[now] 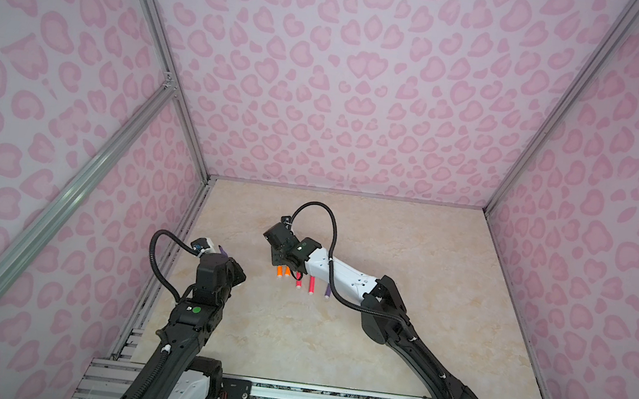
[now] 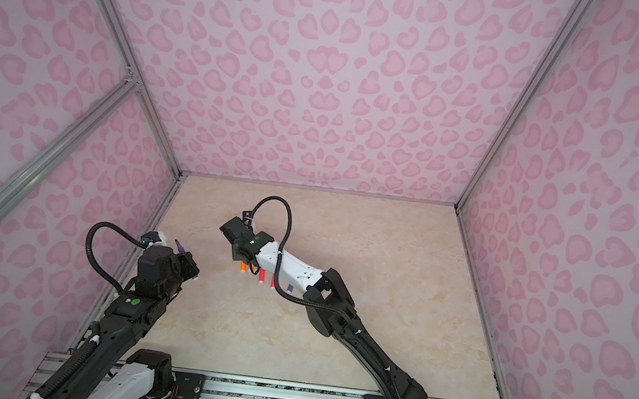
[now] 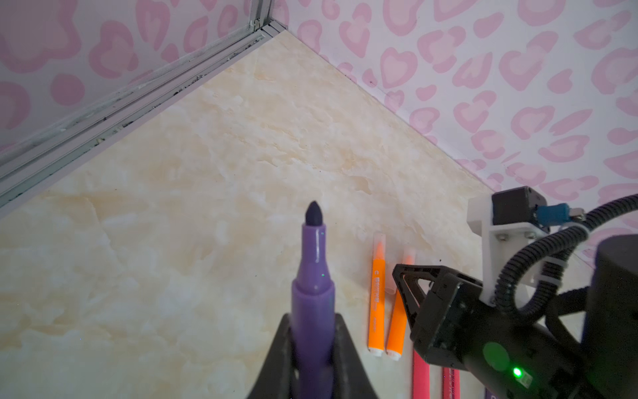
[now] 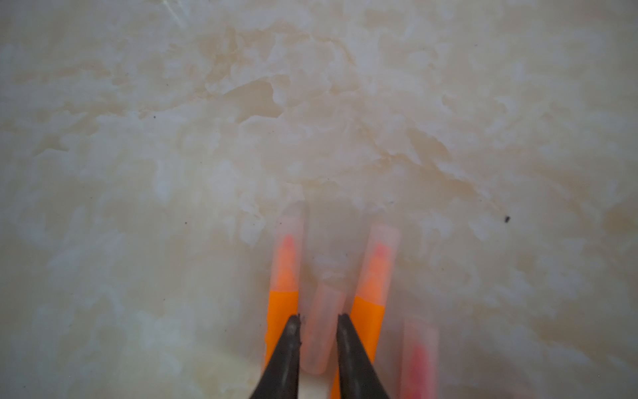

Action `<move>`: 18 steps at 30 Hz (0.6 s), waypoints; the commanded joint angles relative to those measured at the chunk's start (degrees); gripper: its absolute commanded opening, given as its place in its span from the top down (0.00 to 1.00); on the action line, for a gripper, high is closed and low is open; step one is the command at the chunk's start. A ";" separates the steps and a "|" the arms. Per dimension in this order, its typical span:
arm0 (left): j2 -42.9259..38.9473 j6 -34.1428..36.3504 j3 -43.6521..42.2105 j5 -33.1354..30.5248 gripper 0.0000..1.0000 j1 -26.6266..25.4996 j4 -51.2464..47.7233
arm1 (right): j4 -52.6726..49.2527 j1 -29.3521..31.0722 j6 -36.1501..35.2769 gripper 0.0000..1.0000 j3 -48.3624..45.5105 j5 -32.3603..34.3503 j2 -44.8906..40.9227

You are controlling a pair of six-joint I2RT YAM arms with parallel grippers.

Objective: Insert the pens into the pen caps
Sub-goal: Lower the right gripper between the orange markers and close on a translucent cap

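Observation:
My left gripper (image 3: 312,321) is shut on a purple pen (image 3: 312,276), held above the table at the left with its dark bare tip (image 1: 222,249) pointing away. My right gripper (image 4: 318,319) reaches down over the row of pens. Its fingertips are parted just above a loose clear pen cap (image 4: 322,331). That cap lies between two orange pens (image 4: 283,304) (image 4: 367,307), each wearing a clear cap (image 4: 290,248). In both top views the row shows two orange pens (image 1: 279,271), two pink-red pens (image 1: 312,285) and a purple pen (image 1: 326,291), partly under the right wrist.
The marble-patterned table (image 1: 333,336) is walled by pink-patterned panels. A metal rail (image 3: 103,114) runs along its left edge. The right arm (image 1: 380,301) stretches diagonally across the middle. A capped pink-red pen (image 4: 419,359) lies just beside the right fingers.

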 commanded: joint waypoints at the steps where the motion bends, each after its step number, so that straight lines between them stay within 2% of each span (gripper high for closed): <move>1: 0.02 0.11 0.07 0.20 0.97 0.10 1.10 | -1.05 -0.37 -0.38 0.78 0.26 0.81 1.10; 18: 0.34 0.11 0.24 0.82 0.97 0.06 1.22 | -2.96 -0.96 -0.44 0.74 5.07 -1.30 5.37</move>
